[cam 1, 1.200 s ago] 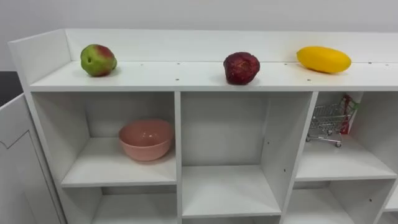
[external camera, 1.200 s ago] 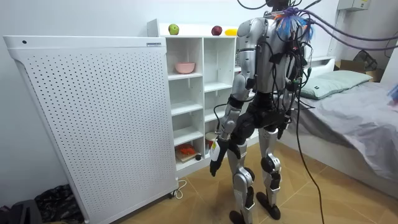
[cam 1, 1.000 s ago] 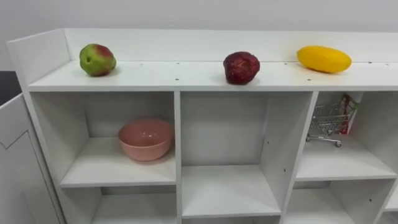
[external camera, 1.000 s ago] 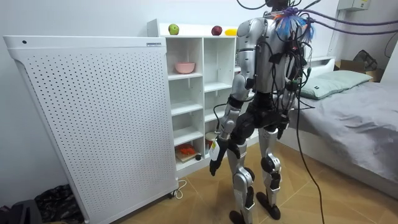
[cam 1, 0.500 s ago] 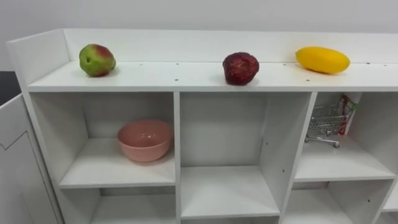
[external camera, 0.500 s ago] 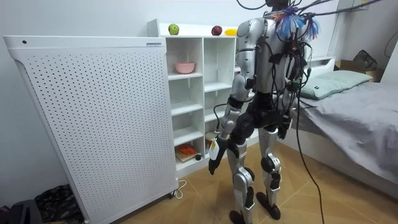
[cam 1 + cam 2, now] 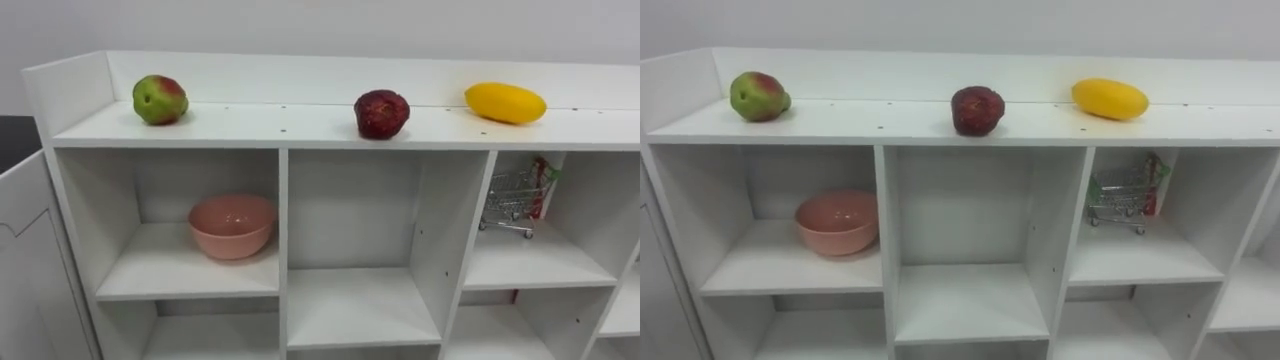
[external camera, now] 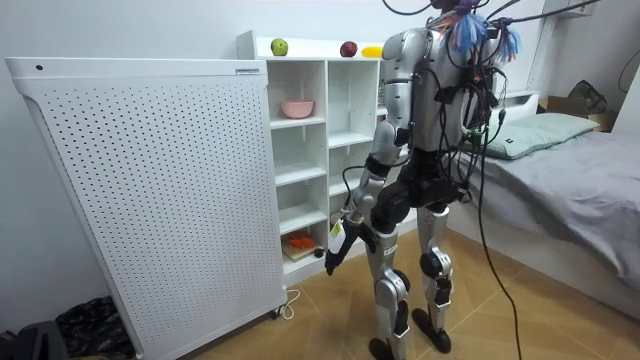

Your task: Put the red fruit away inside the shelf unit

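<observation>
Three fruits lie on the top board of the white closet (image 7: 283, 215): a green-red apple (image 7: 159, 99) at the left, a dark red fruit (image 7: 381, 113) in the middle and a yellow mango (image 7: 505, 102) at the right. I stand upright facing the closet, close to it. In the room view my left hand (image 8: 335, 246) hangs low by my thigh, a little forward, fingers relaxed and holding nothing.
A pink bowl (image 7: 231, 224) sits in the upper left compartment. A small toy shopping cart (image 7: 513, 203) stands in the upper right one. A white perforated panel (image 8: 150, 190) stands on the closet's left, and a bed (image 8: 570, 165) lies to my right.
My left hand has swung slightly forward towards the closet. The eye view has shifted a little to the right; the fruits have not moved.
</observation>
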